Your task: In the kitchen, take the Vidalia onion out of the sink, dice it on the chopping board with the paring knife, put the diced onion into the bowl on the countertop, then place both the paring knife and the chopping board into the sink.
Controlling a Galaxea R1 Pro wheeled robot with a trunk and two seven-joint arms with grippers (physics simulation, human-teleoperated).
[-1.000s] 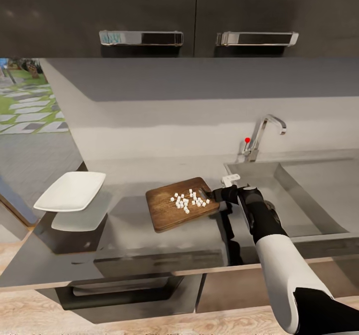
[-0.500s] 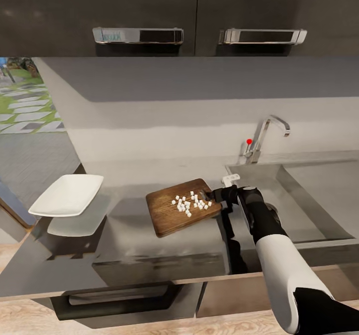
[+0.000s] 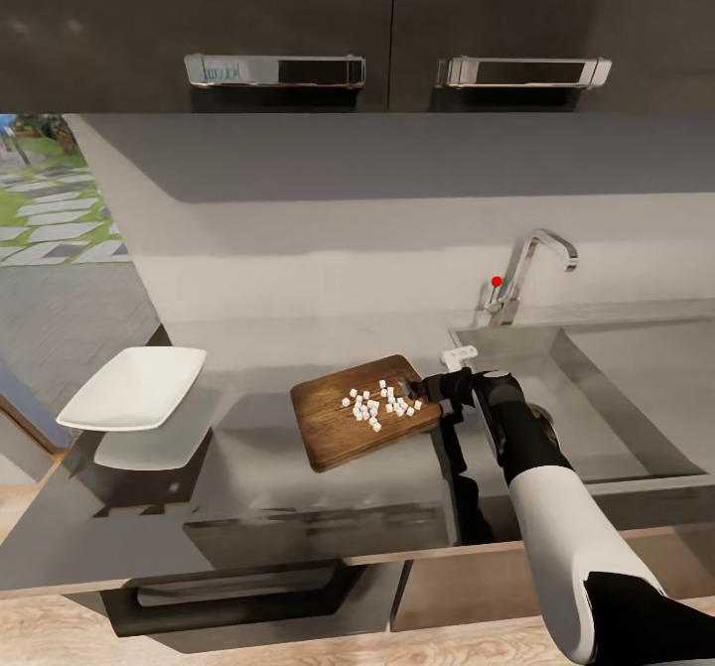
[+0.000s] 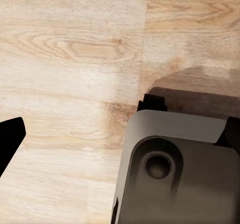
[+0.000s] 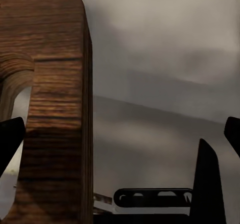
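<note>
The dark-brown chopping board lies on the glossy countertop left of the sink, with several white onion dice on it. My right gripper is at the board's right edge. In the right wrist view this gripper stands open, its fingertips spread wide, and the board's edge with its handle hole is close to one of them. The white bowl sits at the far left. My left gripper hangs open over the floor. The paring knife is out of view.
A chrome tap with a red-tipped lever stands behind the sink. A small white object rests at the sink's left corner. Dark upper cabinets hang overhead. A drawer juts out below the counter. My base stands on the wooden floor.
The head view shifted slightly between one second and half a second ago. The right arm, the board and the dice stay where they were.
</note>
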